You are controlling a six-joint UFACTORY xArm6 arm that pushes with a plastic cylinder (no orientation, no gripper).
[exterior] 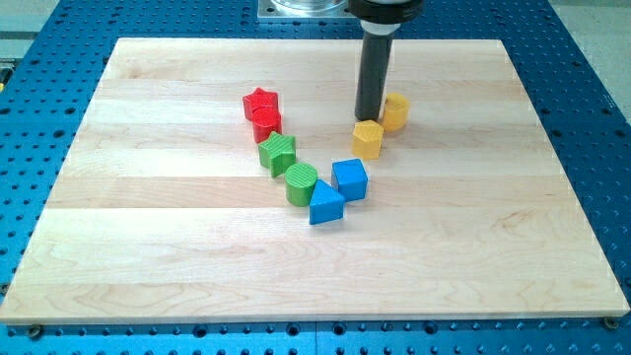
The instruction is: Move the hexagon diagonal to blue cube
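Pale wooden board (148, 256) on blue perforated table (44, 89). Tip (370, 116) of dark rod, no jaws, touching far side of yellow hexagon (368, 139). Hexagon just far-right of blue cube (350, 178). Yellow cylinder (396, 111) right of tip.

The rod's tip (371, 116) is seen just above the yellow hexagon (368, 138), with a yellow cylinder (395, 111) close at the view's right. A blue cube (350, 178) touches a blue triangular block (325, 203). Green cylinder (301, 183), green star (278, 153) and two red blocks (262, 111) are curved across the wooden board (148, 247).
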